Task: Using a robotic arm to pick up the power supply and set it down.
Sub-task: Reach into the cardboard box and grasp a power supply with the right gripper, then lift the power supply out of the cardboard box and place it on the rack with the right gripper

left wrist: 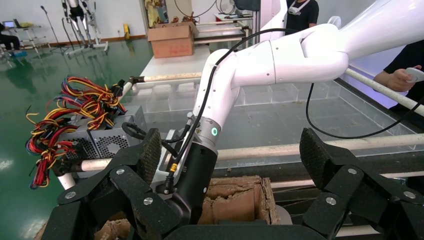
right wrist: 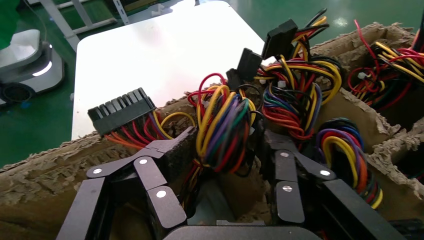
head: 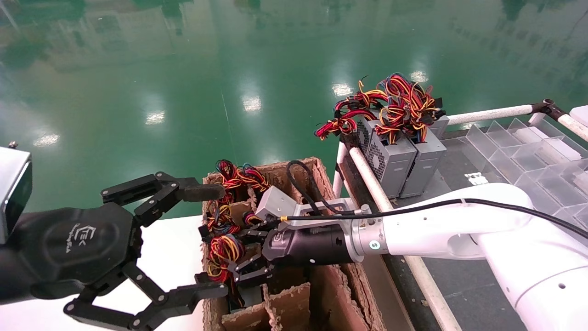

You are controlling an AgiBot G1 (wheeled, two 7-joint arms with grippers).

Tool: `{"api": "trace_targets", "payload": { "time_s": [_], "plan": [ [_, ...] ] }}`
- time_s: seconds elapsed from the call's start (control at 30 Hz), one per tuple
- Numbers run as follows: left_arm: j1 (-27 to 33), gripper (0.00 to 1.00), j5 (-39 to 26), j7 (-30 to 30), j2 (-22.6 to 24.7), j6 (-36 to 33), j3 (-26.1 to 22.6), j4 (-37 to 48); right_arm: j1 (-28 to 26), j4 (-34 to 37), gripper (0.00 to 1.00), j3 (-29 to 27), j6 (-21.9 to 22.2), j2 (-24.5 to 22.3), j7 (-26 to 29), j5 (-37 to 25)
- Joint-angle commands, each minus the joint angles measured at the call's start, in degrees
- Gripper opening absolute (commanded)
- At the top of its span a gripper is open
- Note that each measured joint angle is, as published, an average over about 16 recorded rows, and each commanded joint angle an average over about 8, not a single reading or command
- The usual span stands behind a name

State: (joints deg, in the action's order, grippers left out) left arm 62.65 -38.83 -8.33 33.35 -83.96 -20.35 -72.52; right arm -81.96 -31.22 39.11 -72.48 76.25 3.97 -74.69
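My right gripper [head: 239, 253] reaches from the right into a cardboard divider box [head: 330, 285]. Its fingers [right wrist: 175, 150] are closing on both sides of a bunch of red, yellow and purple wires [right wrist: 222, 132]. Those wires belong to a power supply [head: 225, 250] standing in a compartment, and a bit of its grey body [right wrist: 215, 210] shows below them. My left gripper [head: 223, 240] hovers wide open at the box's left side, holding nothing. In the left wrist view the open left gripper [left wrist: 230, 155] frames the right arm's black wrist [left wrist: 197, 175].
Two more grey power supplies [head: 395, 156] with wire bunches stand upright on the dark table behind a white tube rail [head: 367, 177]. Clear plastic divider trays [head: 528, 147] lie to their right. A white table [head: 170, 248] sits left of the box. Other compartments hold more wire bunches [right wrist: 385, 70].
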Motion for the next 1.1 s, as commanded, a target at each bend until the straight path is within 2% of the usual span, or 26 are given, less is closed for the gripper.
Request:
{"api": "trace_targets", "payload": {
  "time_s": [0.03, 1.1],
  "plan": [
    [0.0, 1.0, 0.0, 0.0, 0.0, 0.0, 0.0, 0.0, 0.02, 0.42, 0.0, 0.0, 0.27, 0.07, -0.31, 0.27],
    [0.01, 1.0, 0.02, 0.01, -0.01, 0.01, -0.02, 0.0, 0.49, 2.18, 0.0, -1.98, -3.91, -2.3, -1.69, 5.99]
  ]
}}
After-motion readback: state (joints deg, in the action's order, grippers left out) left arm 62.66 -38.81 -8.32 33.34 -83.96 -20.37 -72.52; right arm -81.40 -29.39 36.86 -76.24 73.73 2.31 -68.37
